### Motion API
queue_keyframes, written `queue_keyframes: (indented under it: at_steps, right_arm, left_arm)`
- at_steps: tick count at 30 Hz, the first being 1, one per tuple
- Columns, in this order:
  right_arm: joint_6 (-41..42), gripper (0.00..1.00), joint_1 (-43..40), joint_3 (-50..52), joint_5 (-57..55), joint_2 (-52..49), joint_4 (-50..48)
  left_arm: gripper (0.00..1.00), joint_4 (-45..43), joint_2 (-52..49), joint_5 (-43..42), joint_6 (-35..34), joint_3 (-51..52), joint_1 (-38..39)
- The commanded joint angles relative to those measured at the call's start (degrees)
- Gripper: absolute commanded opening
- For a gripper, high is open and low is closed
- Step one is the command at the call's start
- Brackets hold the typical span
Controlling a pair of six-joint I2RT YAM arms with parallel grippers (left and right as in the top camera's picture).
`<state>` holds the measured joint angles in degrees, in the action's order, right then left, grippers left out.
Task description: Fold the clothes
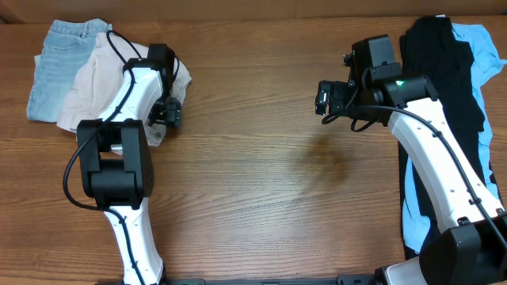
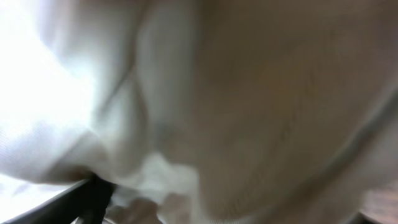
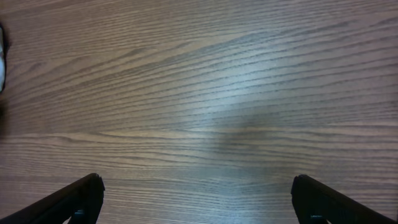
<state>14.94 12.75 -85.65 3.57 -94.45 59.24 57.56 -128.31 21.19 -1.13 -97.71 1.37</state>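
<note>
Table (image 3: 199, 93) fills right wrist view — clothes (image 2: 249, 93) smother the left's

Beige khaki shorts (image 1: 89, 91); faded-blue denim shorts (image 1: 51, 71); brown woodgrain table (image 1: 261, 119).

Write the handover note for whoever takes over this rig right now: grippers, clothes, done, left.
Left gripper: at the right edge of the pale beige khaki cotton shorts; its wrist view shows mostly blurred beige cloth, but the gripper is open.
Right gripper: open, empty, above the wooden table.
Shorts: crumpled at far left, overlapping faded light-blue denim shorts. Black garment and sky-blue garment lie at right.
Done: no neat fold shows.
Left: spread the beige shorts flat, then fold.
</note>
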Motion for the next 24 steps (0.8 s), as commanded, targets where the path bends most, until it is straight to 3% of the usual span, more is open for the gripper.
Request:
queue_keyframes:
  at_steps: [1, 2, 3, 5, 6, 14, 24]
  right_arm:
    - [-0.6, 1.0, 0.0, 0.2, -0.6, -0.3, -0.2]
    - [-1.2, 1.0, 0.0, 0.2, -0.6, -0.3, -0.2]
    - [-1.6, 1.0, 0.0, 0.2, -0.6, -0.3, -0.2]
    - [-1.7, 1.0, 0.0, 0.2, -0.7, -0.3, -0.2]
    - [-1.7, 1.0, 0.0, 0.2, -0.8, -0.3, -0.2]
    - [-1.7, 1.0, 0.0, 0.2, -1.0, -0.3, -0.7]
    - [-1.7, 1.0, 0.0, 0.2, -1.0, -0.3, -0.6]
  left_arm:
    - [0.61, -1.7, -6.8, 1.8, -0.8, 1.0, -1.8]
    - [0.48, -2.4, -6.9, 1.9, -0.8, 1.0, -2.1]
    - [0.29, -3.3, -7.0, 2.0, -0.8, 1.0, -2.4]
    - [0.07, -5.4, -7.0, 3.7, -1.2, 1.0, -3.0]
    - [0.04, -5.4, -7.0, 4.9, -2.1, 0.8, -3.2]
    - [0.04, 5.4, -6.8, 7.8, -9.5, -10.3, -4.7]
    - [0.04, 25.2, -5.9, 4.9, -9.9, -44.3, -4.7]
